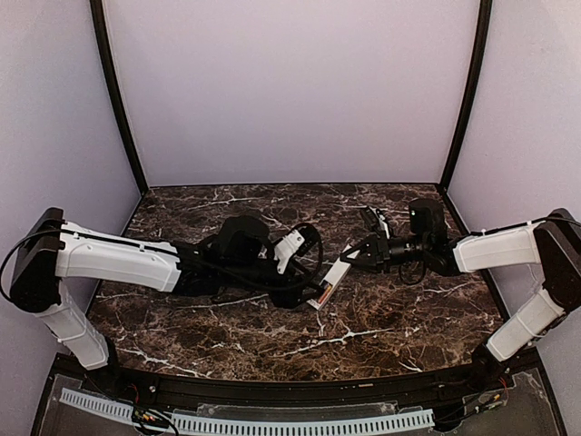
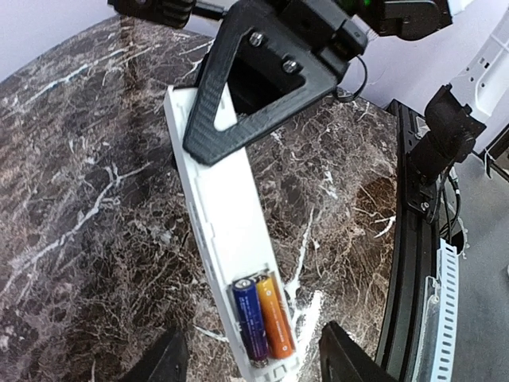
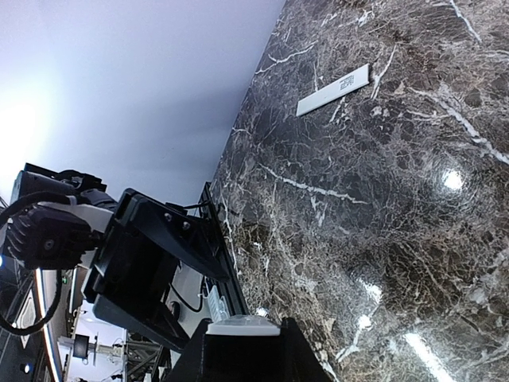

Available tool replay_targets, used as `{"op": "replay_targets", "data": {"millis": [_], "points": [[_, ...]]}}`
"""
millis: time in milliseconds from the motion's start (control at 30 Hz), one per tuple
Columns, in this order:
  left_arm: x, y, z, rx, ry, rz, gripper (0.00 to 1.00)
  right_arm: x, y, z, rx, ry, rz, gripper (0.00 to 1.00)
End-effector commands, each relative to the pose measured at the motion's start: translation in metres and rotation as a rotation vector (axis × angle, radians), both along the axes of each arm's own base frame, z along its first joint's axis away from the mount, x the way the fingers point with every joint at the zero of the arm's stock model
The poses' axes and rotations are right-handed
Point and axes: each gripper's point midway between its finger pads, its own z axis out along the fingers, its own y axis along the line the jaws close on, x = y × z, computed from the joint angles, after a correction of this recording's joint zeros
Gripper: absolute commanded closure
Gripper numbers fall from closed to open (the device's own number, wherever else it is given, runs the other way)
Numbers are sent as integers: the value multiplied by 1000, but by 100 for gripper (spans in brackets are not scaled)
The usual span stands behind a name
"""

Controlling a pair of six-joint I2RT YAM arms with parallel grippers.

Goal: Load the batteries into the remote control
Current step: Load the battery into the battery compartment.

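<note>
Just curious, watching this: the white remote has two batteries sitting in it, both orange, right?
Not both. In the left wrist view the remote control holds two side by side: an orange battery and a blue battery.

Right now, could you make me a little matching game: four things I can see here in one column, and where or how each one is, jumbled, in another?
1. batteries
2. cover strip
3. left pincer
4. right pincer

A. clamped on the far end of the remote control
B. open, fingers either side of the remote control's battery end
C. lying by itself on the marble table
D. side by side inside the remote control

Pairs: 1-D, 2-C, 3-B, 4-A
</note>
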Motion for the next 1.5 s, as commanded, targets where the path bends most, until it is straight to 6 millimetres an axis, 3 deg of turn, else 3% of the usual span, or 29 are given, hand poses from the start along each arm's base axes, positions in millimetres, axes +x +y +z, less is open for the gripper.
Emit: {"op": "replay_targets", "data": {"millis": [0, 100, 267, 567, 1067, 1467], "points": [[-12, 13, 30, -24, -120, -71, 43, -5, 6, 16, 24, -73, 71, 100], [-18, 18, 39, -10, -243, -149, 43, -9, 7, 16, 30, -73, 110, 100], [-40, 26, 38, 51, -370, -336, 46, -18, 14, 15, 33, -75, 176, 100], [-56, 29, 33, 169, -542, -527, 63, -31, 32, 14, 8, -82, 262, 100], [-68, 15, 19, 231, -607, -609, 76, -43, 50, 6, -16, -58, 323, 100], [-66, 10, 11, 256, -617, -618, 79, -47, 55, 6, -27, -65, 343, 100]]}}
